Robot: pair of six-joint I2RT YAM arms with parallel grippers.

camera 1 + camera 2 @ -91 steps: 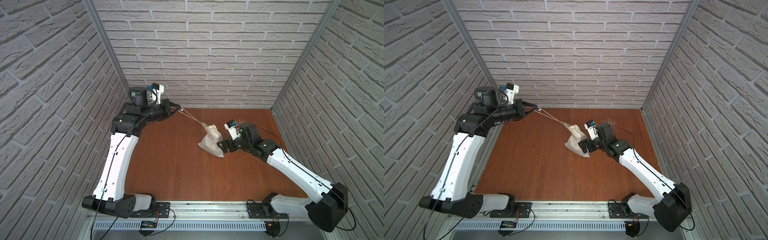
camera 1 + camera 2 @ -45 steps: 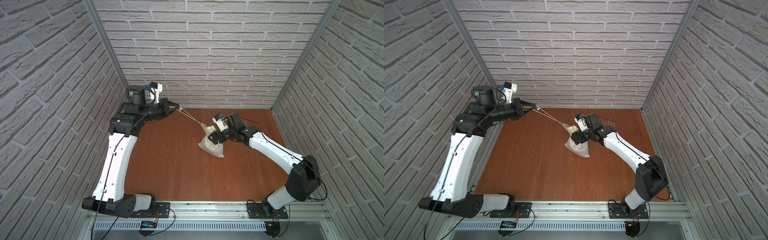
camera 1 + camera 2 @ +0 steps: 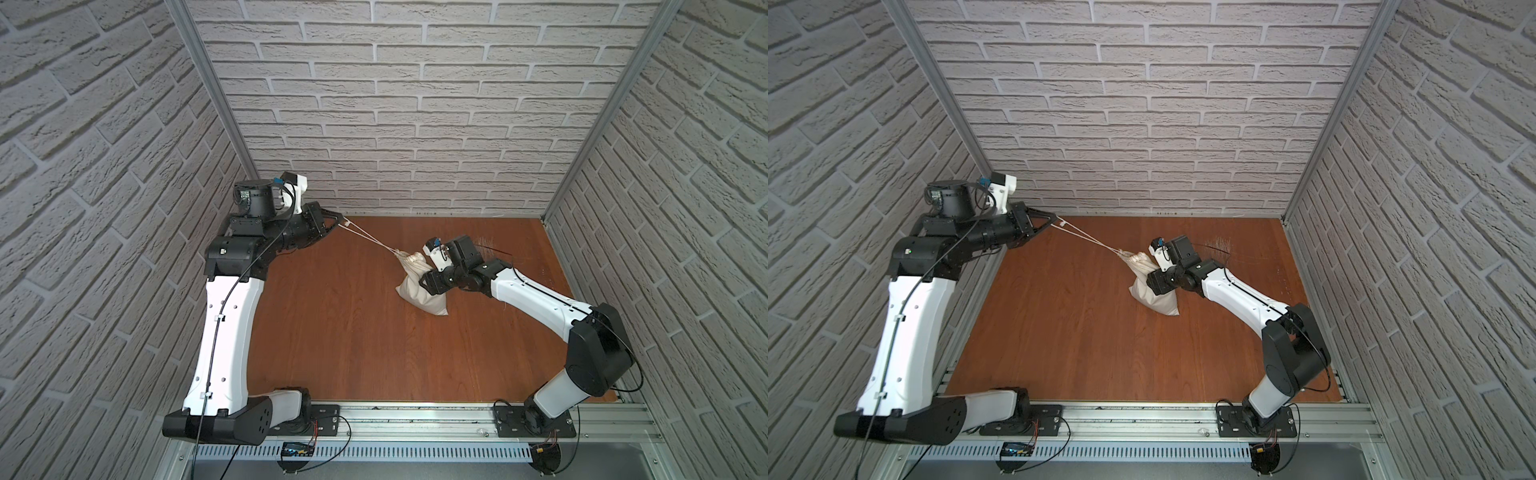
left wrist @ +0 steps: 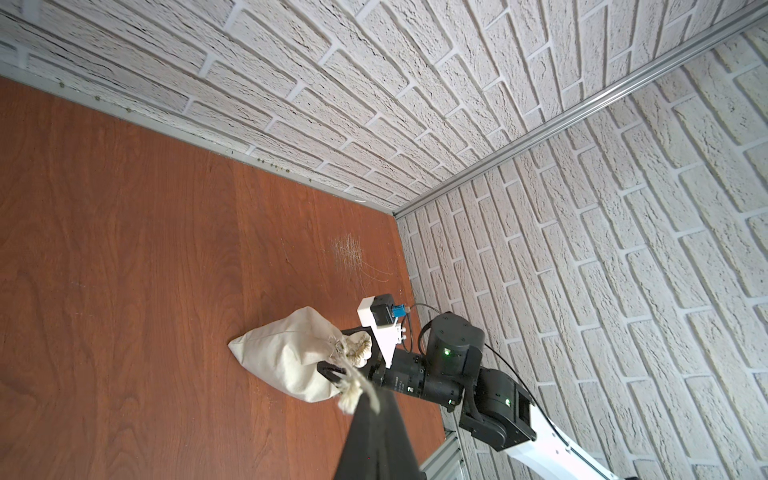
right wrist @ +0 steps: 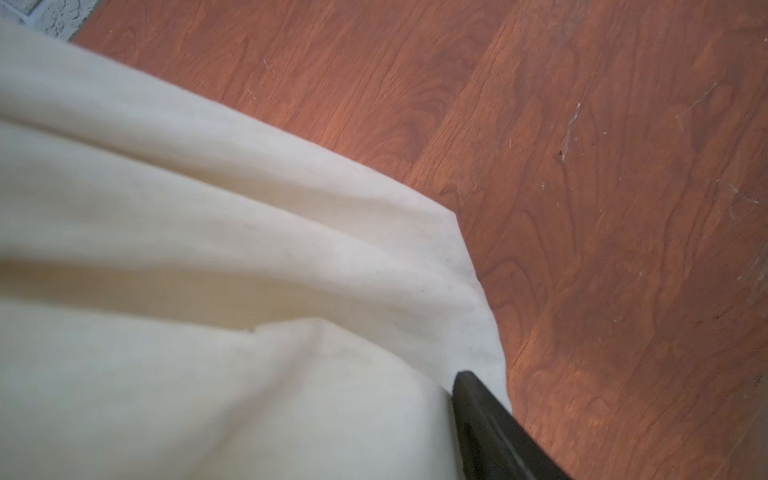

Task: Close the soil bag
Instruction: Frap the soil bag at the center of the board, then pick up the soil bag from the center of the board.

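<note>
Between the jaws of the right pincer (image 3: 422, 277) sat the gathered neck of the bag (image 3: 417, 292); pinched or not, I couldn't tell. Away across, the left pincer (image 3: 341, 220) was clenched on its taut cord (image 3: 370, 238). Soft, limp cloth, probably light: best held just under the gathers.

You've got one bag (image 3: 419, 291), one cord (image 3: 374, 238) in two strands, one table (image 3: 332, 324), and two grippers: the left gripper (image 3: 341, 220) and the right gripper (image 3: 424, 279)
</note>
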